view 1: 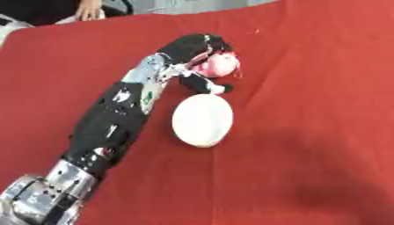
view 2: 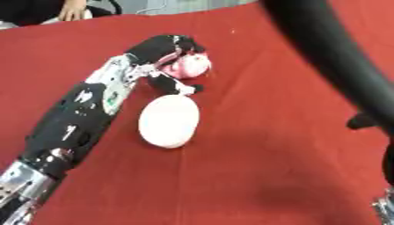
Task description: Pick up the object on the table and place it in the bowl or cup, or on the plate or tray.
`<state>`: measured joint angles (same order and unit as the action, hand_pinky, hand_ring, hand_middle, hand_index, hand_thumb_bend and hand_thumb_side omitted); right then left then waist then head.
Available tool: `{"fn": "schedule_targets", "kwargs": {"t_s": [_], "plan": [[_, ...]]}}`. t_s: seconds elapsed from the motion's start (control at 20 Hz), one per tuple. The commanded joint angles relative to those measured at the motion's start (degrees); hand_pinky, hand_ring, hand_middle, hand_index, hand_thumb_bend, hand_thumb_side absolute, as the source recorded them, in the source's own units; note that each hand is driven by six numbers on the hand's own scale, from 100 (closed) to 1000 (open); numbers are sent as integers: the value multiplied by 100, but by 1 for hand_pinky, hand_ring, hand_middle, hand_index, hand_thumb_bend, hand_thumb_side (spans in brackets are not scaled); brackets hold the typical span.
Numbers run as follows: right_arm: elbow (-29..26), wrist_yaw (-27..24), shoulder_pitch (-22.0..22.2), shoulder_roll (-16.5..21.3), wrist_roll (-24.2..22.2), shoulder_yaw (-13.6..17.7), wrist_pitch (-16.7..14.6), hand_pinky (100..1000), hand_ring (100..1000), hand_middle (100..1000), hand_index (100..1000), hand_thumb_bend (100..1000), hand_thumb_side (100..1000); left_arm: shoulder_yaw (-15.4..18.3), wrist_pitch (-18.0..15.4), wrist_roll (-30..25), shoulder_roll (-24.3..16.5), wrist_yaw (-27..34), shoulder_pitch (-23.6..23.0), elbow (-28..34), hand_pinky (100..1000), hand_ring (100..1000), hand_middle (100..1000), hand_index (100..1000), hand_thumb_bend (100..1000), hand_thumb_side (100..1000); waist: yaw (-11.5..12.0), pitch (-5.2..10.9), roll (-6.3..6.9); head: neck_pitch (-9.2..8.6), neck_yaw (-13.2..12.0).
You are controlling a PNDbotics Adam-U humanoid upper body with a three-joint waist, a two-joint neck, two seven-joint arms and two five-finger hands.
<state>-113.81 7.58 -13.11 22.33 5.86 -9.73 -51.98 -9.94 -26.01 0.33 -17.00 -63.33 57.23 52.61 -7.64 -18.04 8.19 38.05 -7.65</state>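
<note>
My left hand (view 1: 192, 49) reaches across the red table, its fingers curled over a small pink and white object (view 1: 218, 65), with the thumb below it. The object sits in the hand just beyond the far end of a white round bowl (view 1: 202, 120), which sits on the cloth. Whether the object touches the table I cannot tell. My right arm shows only as a dark blurred bar down the right side of the right eye view; only part of its hand is in sight, at the right edge.
A red cloth (view 1: 308, 132) covers the whole table. A person's hand (view 1: 89, 9) rests at the far left edge, away from the work. Bare cloth lies to the right of the bowl.
</note>
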Motion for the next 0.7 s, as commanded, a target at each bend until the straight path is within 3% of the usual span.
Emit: {"fn": "schedule_targets", "kwargs": {"t_s": [0.05,0.5,0.55,0.6,0.65,0.7], "plan": [[-78,-28,-43,94,-43,2,1,454,575,759,904,100,804,-3,-77,56,-113,-155,140,-63,445,603,712,863,386,606,-6,88,-41,-1,-51],[-78,-37,-42,99,-69,-6,1,454,574,758,903,100,804,36,-125,192,-138,-378,215,-209,456,606,712,862,388,602,-19,86,-34,-20,-36],[-78,-36,-40,100,-74,-8,1,454,574,758,903,100,804,42,-124,208,-143,-394,224,-222,454,602,709,858,340,574,-21,86,-33,-24,-32],[-78,-36,-39,100,-79,-11,1,454,574,758,903,100,804,50,-118,232,-146,-407,231,-234,433,586,697,845,185,368,-22,86,-32,-25,-31],[-78,-37,-39,99,-83,-13,1,454,574,758,903,100,804,63,-88,280,-150,-422,237,-237,424,580,693,841,151,320,-23,85,-32,-25,-30],[-78,-38,-40,98,-87,-14,1,454,574,758,903,100,804,65,-62,335,-151,-436,239,-239,368,548,668,822,100,173,-24,85,-32,-26,-30]]}}
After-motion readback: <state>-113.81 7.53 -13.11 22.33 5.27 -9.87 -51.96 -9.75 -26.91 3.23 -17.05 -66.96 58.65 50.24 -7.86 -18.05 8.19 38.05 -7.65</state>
